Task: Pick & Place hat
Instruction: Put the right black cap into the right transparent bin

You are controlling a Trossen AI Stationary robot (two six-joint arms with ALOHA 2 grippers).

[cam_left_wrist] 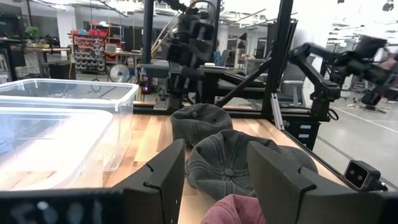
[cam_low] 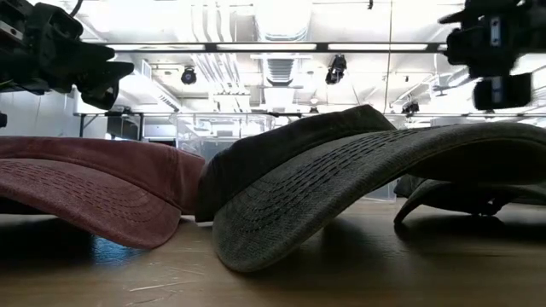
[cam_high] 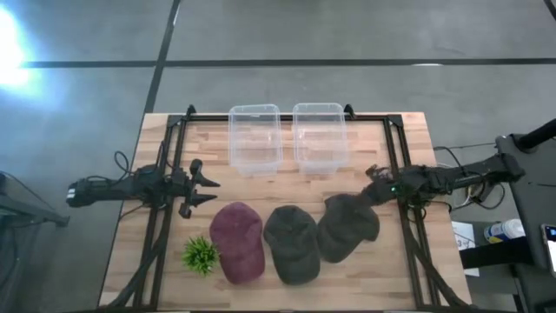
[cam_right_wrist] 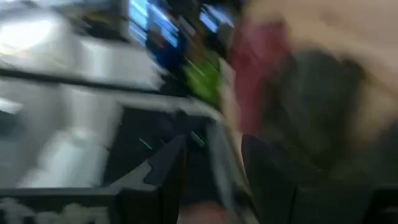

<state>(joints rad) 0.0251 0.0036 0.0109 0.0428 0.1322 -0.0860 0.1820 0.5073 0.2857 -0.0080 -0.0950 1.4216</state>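
Three hats in a row near table front: maroon hat (cam_high: 238, 241), dark green hat (cam_high: 291, 243), grey hat (cam_high: 348, 226) furthest right. Right gripper (cam_high: 375, 185) sits just at grey hat's upper edge, contact not clear; its fingers are part open. Left gripper (cam_high: 205, 187) waits above maroon hat, fingers part open, holding nothing. Step, as judged: approach for pick of grey hat. Next calls for descent onto crown fabric, pinch, then carry to right bin (cam_high: 319, 136); left bin (cam_high: 254, 137) beside it. Small plant (cam_high: 201, 254) left of hats. Wood table (cam_high: 408, 278), concrete floor, workshop w/ racks behind
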